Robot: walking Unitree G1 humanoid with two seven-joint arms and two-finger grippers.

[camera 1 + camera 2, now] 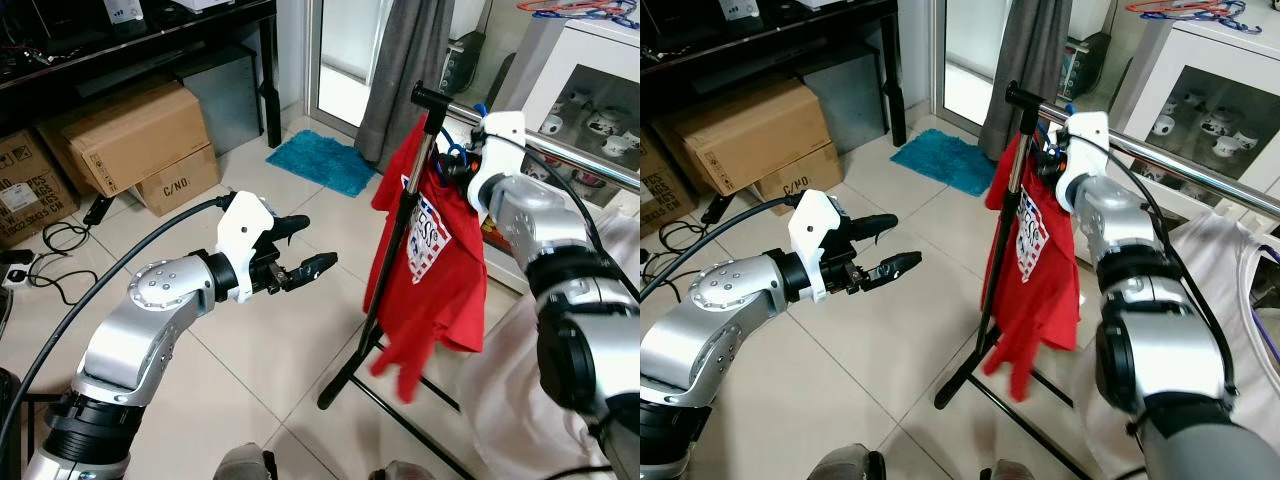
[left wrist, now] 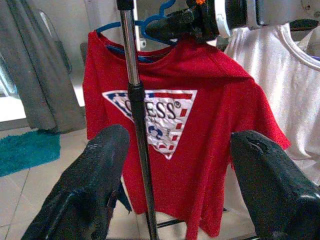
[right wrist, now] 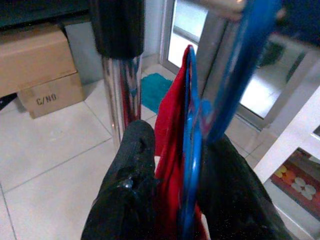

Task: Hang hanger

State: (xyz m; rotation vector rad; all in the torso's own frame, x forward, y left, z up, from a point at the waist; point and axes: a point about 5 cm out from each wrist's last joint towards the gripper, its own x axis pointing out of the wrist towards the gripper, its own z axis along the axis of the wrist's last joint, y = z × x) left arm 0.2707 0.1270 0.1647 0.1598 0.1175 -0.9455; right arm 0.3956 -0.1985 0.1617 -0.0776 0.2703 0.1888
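Observation:
A red T-shirt with a triangle logo hangs on a blue hanger at the near end of a chrome clothes rail. My right gripper is partly open around the hanger's blue wire and the shirt's collar, right beside the rack's upright pole. The hook rises next to the rail; I cannot tell whether it rests on it. My left gripper is held out open and empty at mid height, left of the rack, its fingers pointing at the shirt.
Rack legs spread over the tiled floor below the shirt. A white garment hangs further along the rail. Cardboard boxes and cables lie left, a teal mat and grey curtain behind, a white cabinet right.

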